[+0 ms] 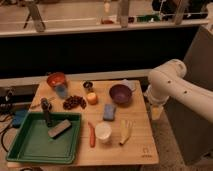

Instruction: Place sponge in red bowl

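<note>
The sponge (109, 112), a flat blue pad, lies on the wooden table (142, 150) near its middle, just in front of the maroon-purple bowl (120, 93). The red bowl (56, 79) stands at the table's far left corner with a small blue cup (62, 90) right in front of it. My gripper (156, 111) hangs from the white arm (170, 80) at the table's right edge, well to the right of the sponge and holding nothing that I can see.
A green tray (30, 145) at front left holds a grey block (59, 129) and a dark brush (47, 110). Also on the table are grapes (73, 102), an orange (92, 98), a white cup (103, 132), a carrot (92, 135) and a banana (126, 131).
</note>
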Controlling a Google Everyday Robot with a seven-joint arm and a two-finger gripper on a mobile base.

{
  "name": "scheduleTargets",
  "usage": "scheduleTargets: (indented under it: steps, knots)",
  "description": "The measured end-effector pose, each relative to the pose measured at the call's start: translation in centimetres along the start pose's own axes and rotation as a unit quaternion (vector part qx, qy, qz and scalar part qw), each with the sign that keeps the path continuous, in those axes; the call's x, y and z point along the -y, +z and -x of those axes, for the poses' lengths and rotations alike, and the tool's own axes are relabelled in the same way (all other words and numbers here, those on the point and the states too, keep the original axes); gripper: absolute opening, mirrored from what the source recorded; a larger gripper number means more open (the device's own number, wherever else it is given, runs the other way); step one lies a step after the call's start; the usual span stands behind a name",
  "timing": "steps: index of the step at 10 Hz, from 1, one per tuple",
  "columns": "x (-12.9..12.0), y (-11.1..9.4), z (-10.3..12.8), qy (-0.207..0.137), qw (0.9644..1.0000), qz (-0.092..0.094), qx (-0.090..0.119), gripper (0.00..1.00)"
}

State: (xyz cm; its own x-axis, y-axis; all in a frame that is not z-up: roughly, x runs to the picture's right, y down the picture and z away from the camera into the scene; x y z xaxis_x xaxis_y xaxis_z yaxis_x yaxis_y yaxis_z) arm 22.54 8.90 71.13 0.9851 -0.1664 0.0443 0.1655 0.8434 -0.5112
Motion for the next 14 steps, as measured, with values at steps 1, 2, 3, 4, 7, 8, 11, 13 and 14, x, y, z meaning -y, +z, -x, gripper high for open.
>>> scheduleTargets:
  steps: [1,2,3,4,7,8,11,13,14]
  knots:
    - [0.4,0.1,0.6,-0.014,0.9999,-0.002,-0.001,0.80]
    - [0.6,0.1,0.6,-0.025,0.9997,-0.003,-0.003,0.80]
    - [0.6,0.1,0.5,-0.031,0.9995,-0.005,-0.004,0.80]
    - [0.8,0.2,0.6,-0.034,0.9994,-0.009,-0.002,0.80]
    - [2.2,0.4,3.4,-0.062,0.9979,-0.021,0.003,0.80]
    - [2.4,0.5,3.5,-0.065,0.9976,-0.024,0.004,0.80]
    - [3.0,0.7,4.0,-0.083,0.9961,-0.031,0.006,0.80]
    - [3.8,0.8,5.9,-0.098,0.9945,-0.035,0.010,0.80]
    - [4.2,1.0,6.6,-0.104,0.9937,-0.038,0.013,0.80]
